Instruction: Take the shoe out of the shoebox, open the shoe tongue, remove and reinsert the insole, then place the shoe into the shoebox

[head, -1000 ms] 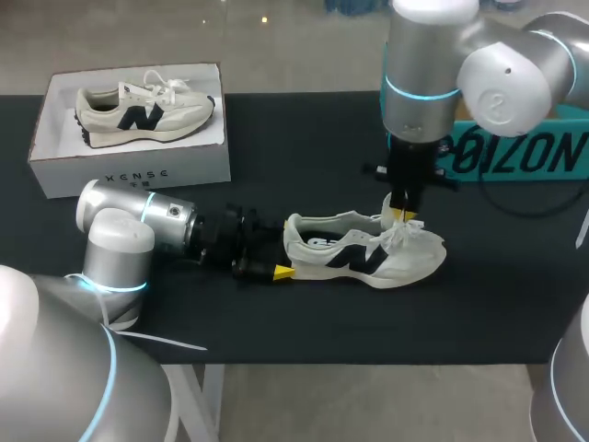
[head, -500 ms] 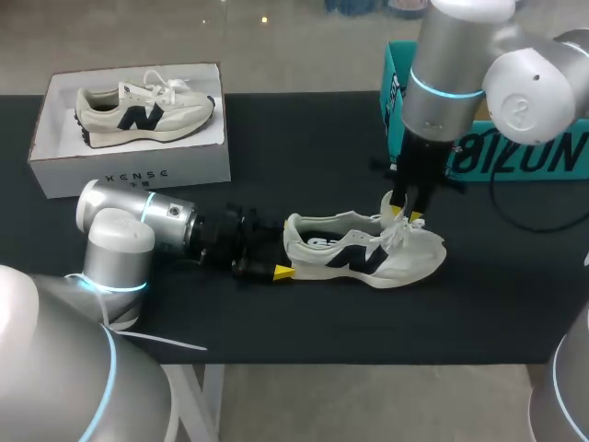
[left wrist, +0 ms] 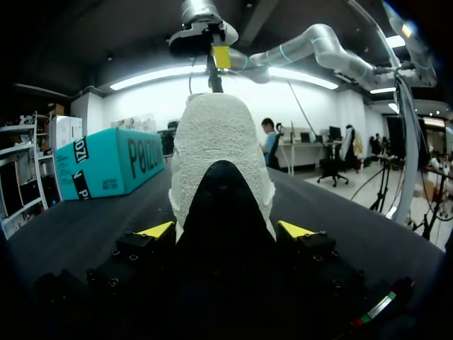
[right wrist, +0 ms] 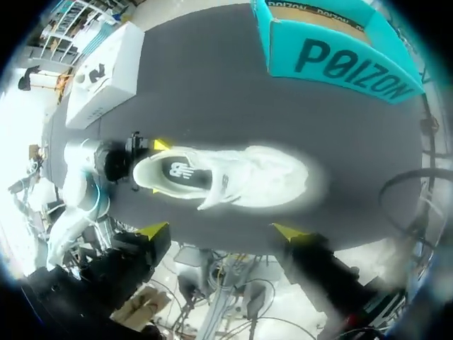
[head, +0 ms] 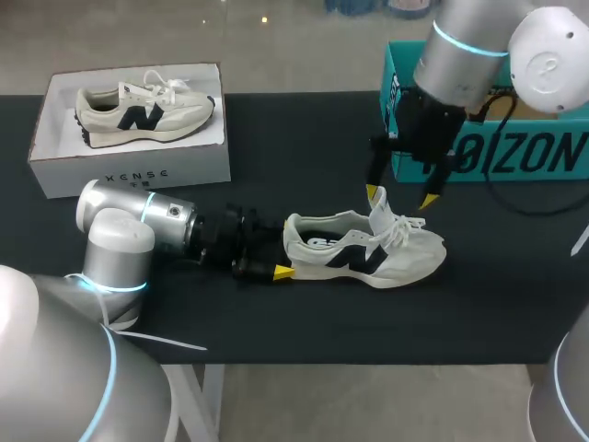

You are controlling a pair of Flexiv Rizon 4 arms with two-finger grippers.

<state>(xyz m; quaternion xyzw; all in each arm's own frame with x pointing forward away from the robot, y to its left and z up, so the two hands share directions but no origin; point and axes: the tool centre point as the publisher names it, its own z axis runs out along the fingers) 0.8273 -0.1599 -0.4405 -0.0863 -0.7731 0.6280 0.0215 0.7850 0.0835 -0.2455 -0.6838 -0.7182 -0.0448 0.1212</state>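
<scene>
A cream shoe (head: 368, 250) with a dark side logo lies on its sole on the black table, toe to the right, its tongue (head: 380, 208) pulled upright. My left gripper (head: 279, 259) is at the heel; in the left wrist view its yellow tips press both sides of the shoe (left wrist: 221, 156), so my left gripper (left wrist: 225, 230) is shut on it. My right gripper (head: 400, 196) hangs open just above the tongue, holding nothing. From the right wrist, the shoe (right wrist: 233, 177) lies below my right gripper (right wrist: 221, 230), with the insole showing in its opening.
A white shoebox (head: 129, 172) at the back left holds a second, matching shoe (head: 147, 110). A teal box (head: 497, 155) stands at the back right, close behind my right arm. A thin cable (head: 538, 210) trails across the table's right side.
My right gripper opened, let go of the tongue and rose up and back from the shoe. The tongue now stands upright. The left arm and the shoe stayed put.
</scene>
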